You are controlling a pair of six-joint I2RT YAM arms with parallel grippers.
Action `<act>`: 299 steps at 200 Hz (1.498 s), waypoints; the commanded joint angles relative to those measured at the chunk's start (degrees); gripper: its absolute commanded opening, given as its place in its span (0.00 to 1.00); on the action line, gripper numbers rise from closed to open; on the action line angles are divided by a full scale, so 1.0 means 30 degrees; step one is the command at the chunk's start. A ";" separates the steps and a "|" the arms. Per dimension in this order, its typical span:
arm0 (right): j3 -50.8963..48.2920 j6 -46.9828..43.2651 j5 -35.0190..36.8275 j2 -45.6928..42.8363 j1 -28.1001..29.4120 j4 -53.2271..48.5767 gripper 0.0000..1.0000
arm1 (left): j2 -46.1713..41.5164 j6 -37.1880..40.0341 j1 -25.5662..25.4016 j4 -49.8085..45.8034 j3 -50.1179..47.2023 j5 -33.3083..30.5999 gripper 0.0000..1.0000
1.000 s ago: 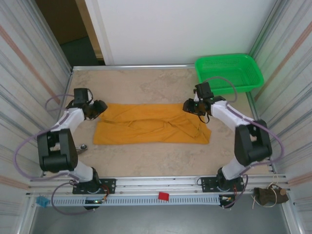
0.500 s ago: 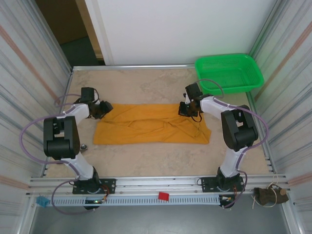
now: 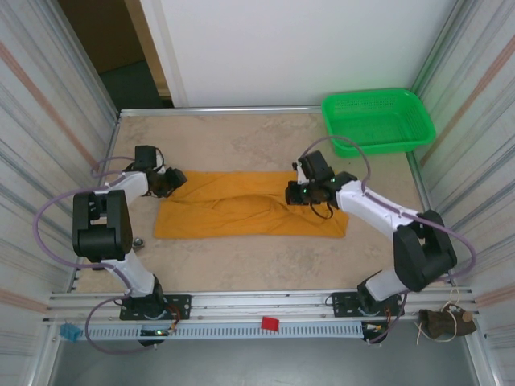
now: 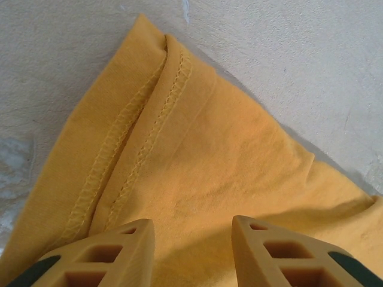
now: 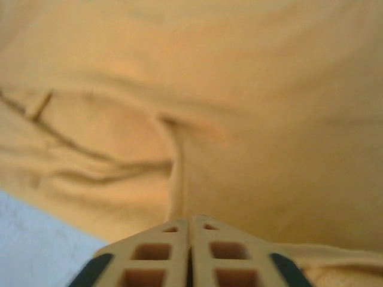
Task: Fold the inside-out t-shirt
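- At the far right corner: green basket [image 3: 376,93], only a small gap from the shirt [image 3: 241,213].
- Across mid-table: shirt as a long flat band, stitched hem at its far left corner.
- Left gripper [image 3: 165,183] at that corner; fingers [image 4: 122,254] partly apart over the cloth, nothing pinched.
- Right gripper [image 3: 294,195] over the far right part of the shirt; fingers [image 5: 161,251] closed together, moving above the cloth.
- Bare table [image 3: 241,265] near and far of the shirt; striped walls close on both sides.
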 commanded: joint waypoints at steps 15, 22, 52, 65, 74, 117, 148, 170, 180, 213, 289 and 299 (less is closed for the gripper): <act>-0.2372 0.2131 0.2239 -0.3073 0.1408 -0.1685 0.49 | -0.0632 0.0388 0.0083 -0.0431 0.0048 0.0109 0.38; -0.2659 0.2214 0.2735 -0.3799 0.1000 -0.1939 0.51 | -0.0781 0.0396 0.0115 -0.0535 0.0107 0.0138 0.38; -0.2788 0.1927 0.2203 -0.4870 -0.2097 -0.2043 0.48 | -0.1532 0.0267 0.0112 -0.0752 0.0355 0.0289 0.38; -0.2203 0.1413 0.2251 -0.4132 -0.3045 -0.2145 0.48 | -0.1662 0.0184 0.0055 -0.0925 0.0540 0.0409 0.38; -0.1731 0.1160 0.2489 -0.3297 -0.3448 -0.2285 0.48 | -0.1753 0.0148 -0.0026 -0.0992 0.0630 0.0406 0.38; -0.0897 -0.0059 0.2720 0.0534 -0.3543 -0.1012 0.14 | -0.1831 0.0029 -0.0298 -0.1051 0.0638 0.0341 0.38; -0.2556 0.0180 0.2902 -0.0222 -0.2583 -0.1681 0.00 | -0.1904 0.0031 -0.0298 -0.1053 0.0521 0.0228 0.38; -0.4650 0.1106 0.2938 -0.2072 -0.2112 -0.2125 0.00 | -0.1823 0.0118 -0.0298 -0.1053 0.0608 0.0230 0.38; -0.5499 0.1608 0.2949 -0.3012 -0.2020 -0.2289 0.00 | -0.1788 0.0123 -0.0298 -0.1082 0.0665 0.0223 0.38; -0.6865 0.2479 0.2899 -0.5082 -0.2789 -0.2657 0.00 | -0.1856 0.0195 -0.0254 -0.1225 0.0697 0.0268 0.39; -0.3175 0.1918 0.2794 -0.4319 -0.3241 -0.4084 0.39 | -0.4257 -0.0320 -0.1255 -0.1595 0.0546 0.0790 0.39; -0.3782 0.2302 0.2427 -0.4211 -0.3843 -0.3651 0.40 | -0.4390 -0.0295 -0.1264 -0.1563 0.0309 0.0688 0.39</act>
